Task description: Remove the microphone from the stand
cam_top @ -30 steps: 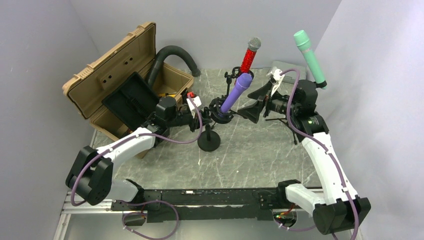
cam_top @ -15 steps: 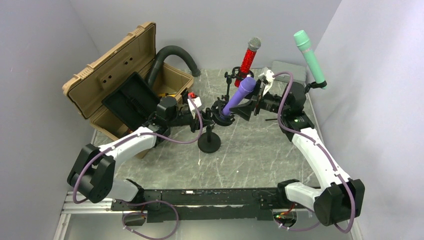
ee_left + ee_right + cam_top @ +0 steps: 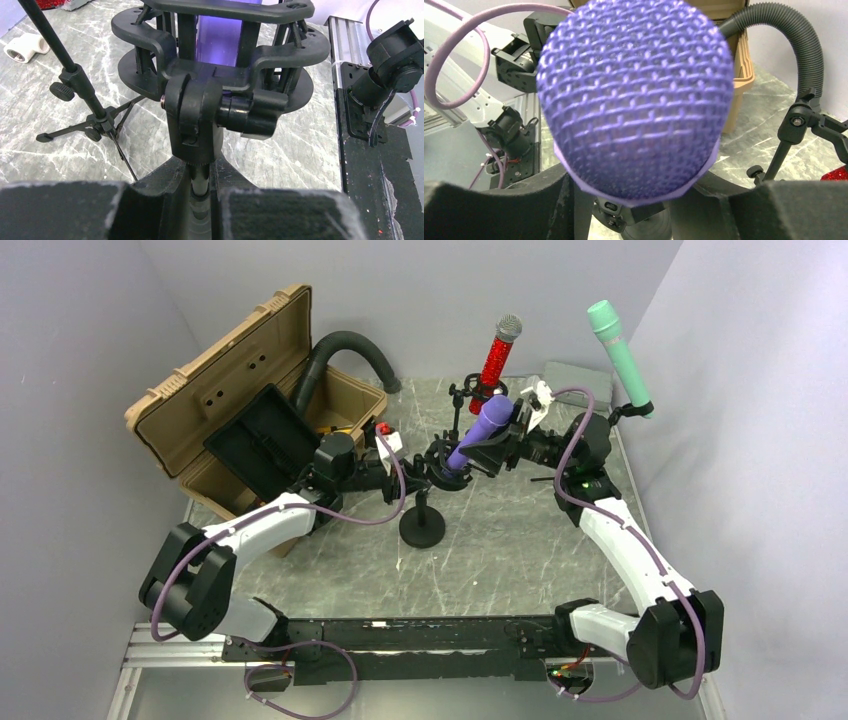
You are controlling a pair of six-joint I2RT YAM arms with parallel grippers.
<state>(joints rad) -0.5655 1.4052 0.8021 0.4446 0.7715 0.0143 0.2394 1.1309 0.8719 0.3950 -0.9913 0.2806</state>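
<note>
Three microphones counted: purple microphone (image 3: 478, 430), red microphone (image 3: 497, 352), teal microphone (image 3: 620, 355). The stand (image 3: 422, 527) post is clamped by left gripper (image 3: 200, 197). Right gripper (image 3: 495, 445) is placed around the purple head; whether it grips cannot be told.

Your left arm (image 3: 265, 520) and right arm (image 3: 625, 545) wear white shells between chunky black joints, each trailed by a looping purple cable (image 3: 402, 490). On the left gripper (image 3: 197, 210) the fingers (image 3: 60, 210) are matte black and rough-faced.
</note>
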